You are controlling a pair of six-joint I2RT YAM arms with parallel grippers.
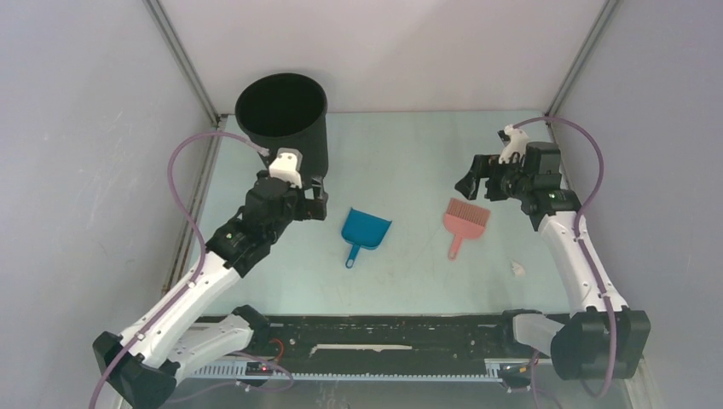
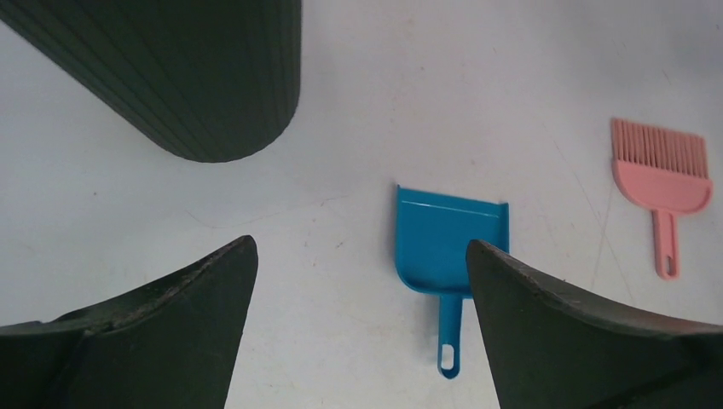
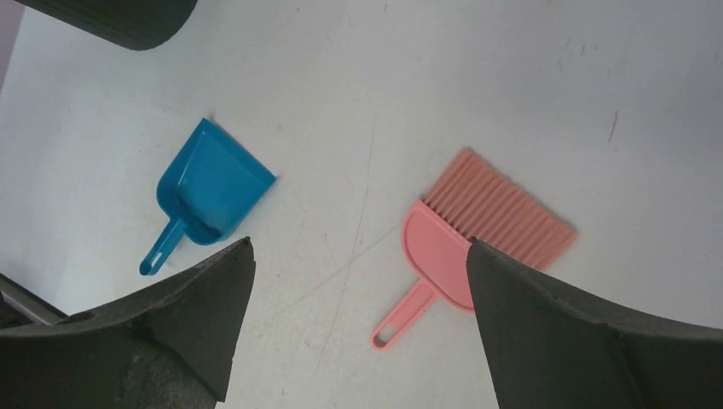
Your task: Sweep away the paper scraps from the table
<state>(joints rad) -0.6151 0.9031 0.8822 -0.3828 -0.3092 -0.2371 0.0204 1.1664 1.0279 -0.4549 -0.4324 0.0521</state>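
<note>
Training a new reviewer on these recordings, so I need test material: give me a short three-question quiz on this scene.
1. True or false: the small blue plastic dustpan lies on the pale green table, in neither gripper.
2. Which lies nearest the right gripper: a) the dustpan, b) the pink plastic hand brush, c) the tall black ribbed bin?
3. Fill in: the left gripper's jaws and the right's stand ____.
Key: 1 true; 2 b; 3 open.
</note>
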